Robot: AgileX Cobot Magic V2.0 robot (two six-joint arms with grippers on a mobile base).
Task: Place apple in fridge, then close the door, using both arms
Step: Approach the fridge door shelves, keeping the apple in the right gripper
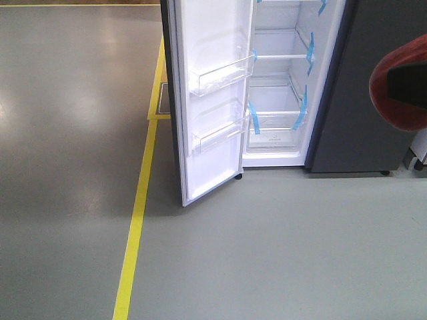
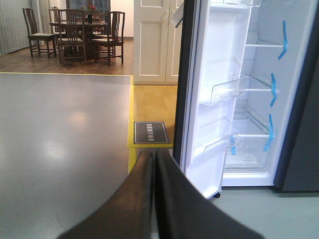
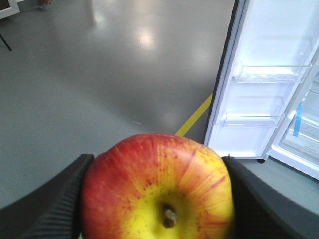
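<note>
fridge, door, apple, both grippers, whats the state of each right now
fridge: open, visible shelves bare
door: swung wide open, bins empty
apple: whole, gripped, not yet in the fridge
right gripper: shut on the apple
left gripper: shut, holding nothing

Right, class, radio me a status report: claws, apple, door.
Right claw shut on apple. Left claw shut, empty. Door open wide, nothing blocking the fridge.
</note>
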